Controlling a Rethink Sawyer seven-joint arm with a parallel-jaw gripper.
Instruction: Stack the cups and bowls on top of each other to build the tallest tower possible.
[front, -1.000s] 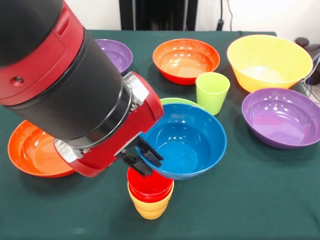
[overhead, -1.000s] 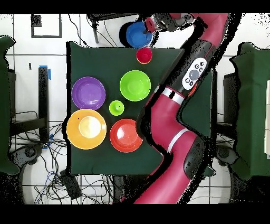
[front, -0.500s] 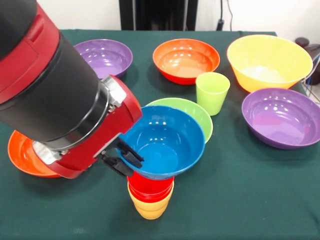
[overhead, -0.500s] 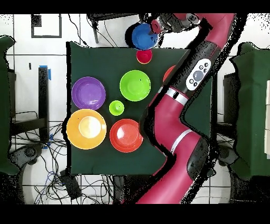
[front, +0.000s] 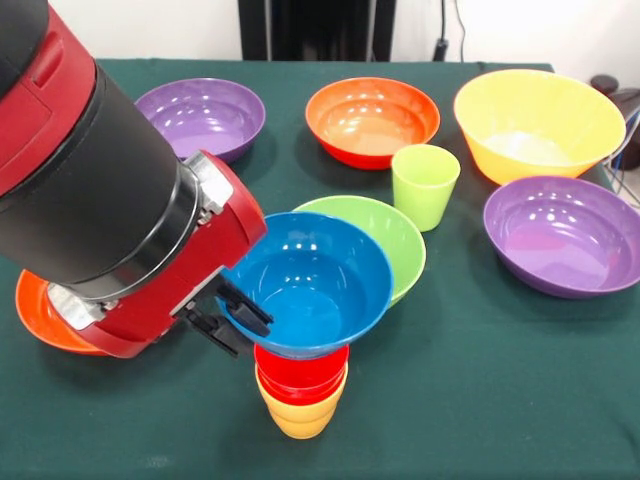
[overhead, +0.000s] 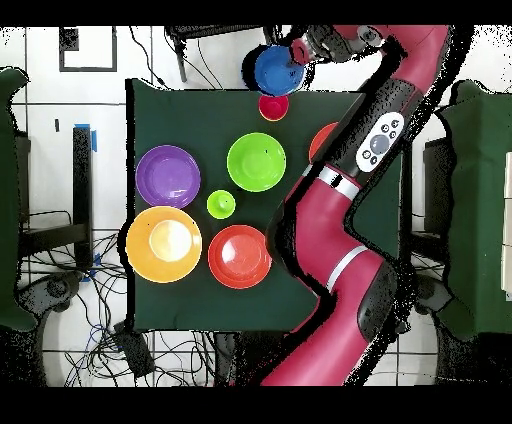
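Gripper (front: 232, 322) pinched the blue bowl (front: 305, 285) by its rim, lower centre; we judged it light, slippery

Red-black arm angled low, end effector (front: 232, 318) clamped on blue bowl (front: 310, 285) rim

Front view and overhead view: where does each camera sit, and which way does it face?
Front view: sits across the table, facing the robot; shows the arm's end and gripper shut on the blue bowl above the red cup.
Overhead view: sits above, looking straight down; shows most of the arm.
Shared: blue bowl, red cup, green bowl, turned half round between them.
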